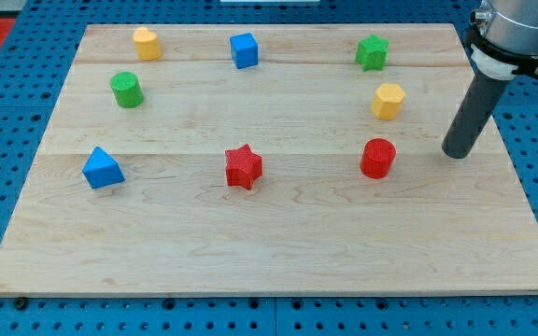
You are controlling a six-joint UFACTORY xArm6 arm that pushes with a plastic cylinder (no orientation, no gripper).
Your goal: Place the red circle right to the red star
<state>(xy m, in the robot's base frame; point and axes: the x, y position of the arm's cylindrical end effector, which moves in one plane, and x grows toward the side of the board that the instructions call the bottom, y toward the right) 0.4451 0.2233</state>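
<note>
The red circle [377,158] is a short red cylinder standing on the wooden board [269,252], right of centre. The red star [243,166] lies left of it, near the board's middle, with a wide gap between them. My tip [456,153] rests on the board to the right of the red circle, apart from it by about one block's width. The dark rod rises up to the view's top right corner.
A yellow hexagon [389,100] sits above the red circle. A green star [372,52], a blue cube [244,49] and a yellow heart-like block [147,43] line the top. A green cylinder [126,90] and a blue triangle [102,168] are at the left.
</note>
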